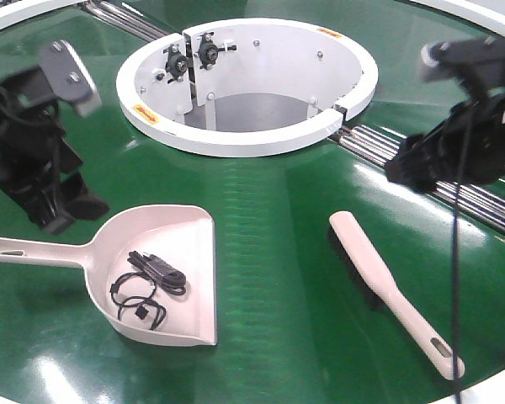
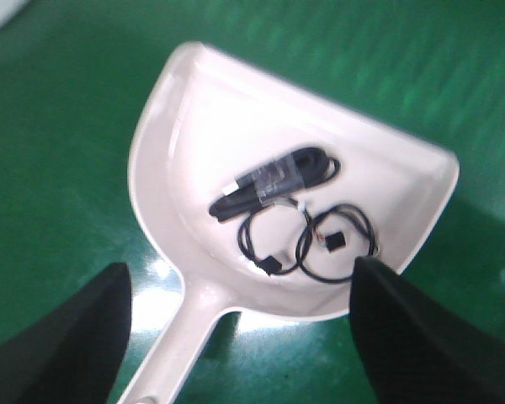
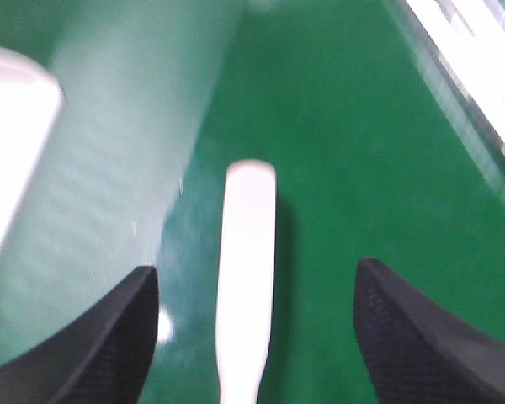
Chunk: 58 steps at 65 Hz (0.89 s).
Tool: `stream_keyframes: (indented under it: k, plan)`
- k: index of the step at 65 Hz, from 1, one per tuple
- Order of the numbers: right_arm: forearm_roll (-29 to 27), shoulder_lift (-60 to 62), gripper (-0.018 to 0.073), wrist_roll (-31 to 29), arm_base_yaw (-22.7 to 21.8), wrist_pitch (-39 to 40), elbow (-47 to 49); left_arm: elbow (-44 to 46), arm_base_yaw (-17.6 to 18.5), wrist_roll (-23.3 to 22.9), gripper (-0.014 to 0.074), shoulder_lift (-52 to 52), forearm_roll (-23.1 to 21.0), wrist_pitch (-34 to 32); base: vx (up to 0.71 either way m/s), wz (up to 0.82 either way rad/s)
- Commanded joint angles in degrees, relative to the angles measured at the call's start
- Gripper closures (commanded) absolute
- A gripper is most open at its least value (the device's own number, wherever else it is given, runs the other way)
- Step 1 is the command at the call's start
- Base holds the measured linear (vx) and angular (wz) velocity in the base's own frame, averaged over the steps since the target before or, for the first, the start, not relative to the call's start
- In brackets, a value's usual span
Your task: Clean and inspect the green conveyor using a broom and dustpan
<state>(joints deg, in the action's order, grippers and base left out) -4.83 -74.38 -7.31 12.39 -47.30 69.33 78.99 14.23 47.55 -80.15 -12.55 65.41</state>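
Dustpan flat on green conveyor at ~8 o'clock of front view, handle pointing 9 o'clock. Black cables coiled inside the pan. Broom lying on belt at ~4 o'clock, handle end toward 5, well apart from pan. White ring housing at 12. L gripper jaws spread wide, hovering over pan handle, holding nothing. R gripper also spread wide above broom, no contact.
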Motion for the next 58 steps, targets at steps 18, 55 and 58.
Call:
stream_keyframes:
  k: [18,55,58]
  plan:
    - [-4.4,17.6,0.0087,-5.4,-0.2,9.7,-3.4,1.5,0.3,-25.4,0.0084,13.1,9.6,-2.9,0.0,0.0]
    - [-3.1,49.6,0.0088,-5.2,-0.2,27.4,-37.8,-43.5,0.3,-37.0,0.0084,48.0,9.7,-41.6,0.0,0.0]
    - [-3.1,52.2,0.0088,-5.2,-0.2,27.4,-40.0,-47.8,0.3,-38.0,0.0084,51.9,9.7,-44.1,0.0,0.0]
